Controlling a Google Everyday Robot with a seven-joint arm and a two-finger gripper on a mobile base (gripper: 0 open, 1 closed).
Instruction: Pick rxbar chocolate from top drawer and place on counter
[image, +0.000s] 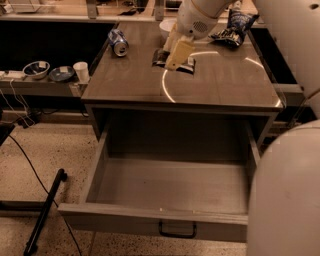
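Camera view, looking down at the cabinet from the front.

1. Gripper: at the end of a white arm that reaches in from the upper right, over the back middle of the counter. Its pale yellowish fingers are clenched across the rxbar chocolate.
2. Rxbar chocolate: black wrapper, lying roughly level in the grip, with a dark end showing on either side of the fingers. It is at or above the counter surface; I cannot tell whether it touches.
3. Counter: glossy grey-brown top with a bright ring of reflected light just in front of the gripper.
4. Top drawer: pulled fully out toward me below the counter, plain grey floor and walls on show, small black handle on the front panel.
5. Drink can: on its side near the counter's back left corner, well apart from the bar.
6. White bowl: at the back of the counter, partly hidden by the arm.
7. Chip bag: blue and black, at the back right of the counter.
8. Side shelf: lower, to the left of the cabinet, carrying two bowls and a pale cup in a row.
9. Robot body: a large white curved shell filling the lower right, in front of the drawer's right end.
10. Black pole: lying slanted on the speckled floor at the lower left.
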